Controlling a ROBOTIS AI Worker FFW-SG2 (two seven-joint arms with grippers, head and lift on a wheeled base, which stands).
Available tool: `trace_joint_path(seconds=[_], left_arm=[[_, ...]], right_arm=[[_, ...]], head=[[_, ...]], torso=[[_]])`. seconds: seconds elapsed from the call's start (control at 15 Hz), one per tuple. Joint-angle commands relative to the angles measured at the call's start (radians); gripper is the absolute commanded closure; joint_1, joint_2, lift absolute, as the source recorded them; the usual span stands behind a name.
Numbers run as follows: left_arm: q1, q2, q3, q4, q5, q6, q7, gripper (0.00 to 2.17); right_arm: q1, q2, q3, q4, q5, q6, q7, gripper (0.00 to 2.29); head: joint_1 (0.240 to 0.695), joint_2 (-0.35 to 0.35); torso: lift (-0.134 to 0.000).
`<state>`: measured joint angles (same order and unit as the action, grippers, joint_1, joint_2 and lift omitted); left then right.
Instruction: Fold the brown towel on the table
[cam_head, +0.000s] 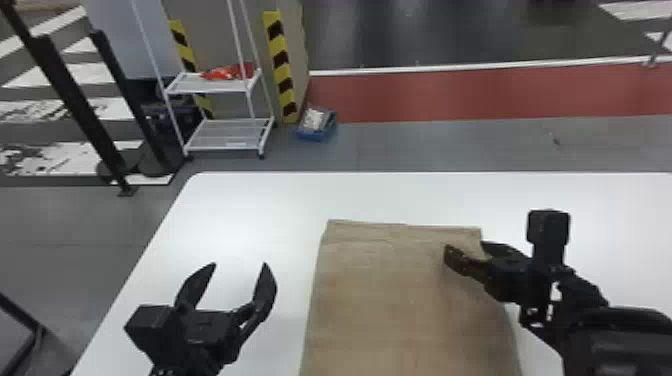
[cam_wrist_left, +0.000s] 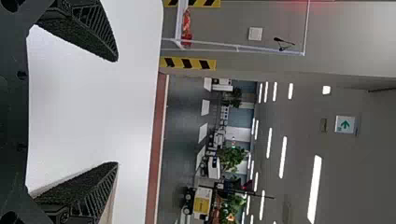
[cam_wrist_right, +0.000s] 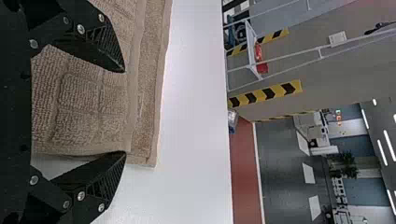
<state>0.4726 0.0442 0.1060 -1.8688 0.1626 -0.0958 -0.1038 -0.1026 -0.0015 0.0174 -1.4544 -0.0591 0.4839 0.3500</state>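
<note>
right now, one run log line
brown towel on table | left gripper open, left of towel | right gripper open, at towel's far right corner

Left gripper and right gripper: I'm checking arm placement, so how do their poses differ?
The left gripper is over the table, left of the brown towel; the right gripper is at the towel's far right corner. The left gripper points mostly forward; the right gripper points mostly to the robot's left. Both are black, with two fingers spread apart.

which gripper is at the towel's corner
The right gripper, open at the far right corner of the towel; the left gripper is over the white table, left of it.
</note>
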Motion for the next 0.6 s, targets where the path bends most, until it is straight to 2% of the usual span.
trace_joint_path(seconds=[0.0,0.13,0.53], left_arm=[[0.0,0.0,0.001,0.003,0.0,0.0,-0.001,0.08],[0.0,0.0,0.001,0.003,0.0,0.0,-0.001,0.08],[0.001,0.0,0.001,0.003,0.0,-0.003,-0.002,0.08]], right_arm=[[0.006,0.002,0.007,-0.001,-0.001,-0.003,0.003,0.38],[0.017,0.002,0.012,-0.012,-0.004,-0.012,0.003,0.45],[0.054,0.002,0.013,-0.083,-0.018,-0.018,0.003,0.45]], head=[[0.695,0.148],[0.695,0.155],[0.695,0.163]], torso=[[-0.113],[-0.113],[-0.113]])
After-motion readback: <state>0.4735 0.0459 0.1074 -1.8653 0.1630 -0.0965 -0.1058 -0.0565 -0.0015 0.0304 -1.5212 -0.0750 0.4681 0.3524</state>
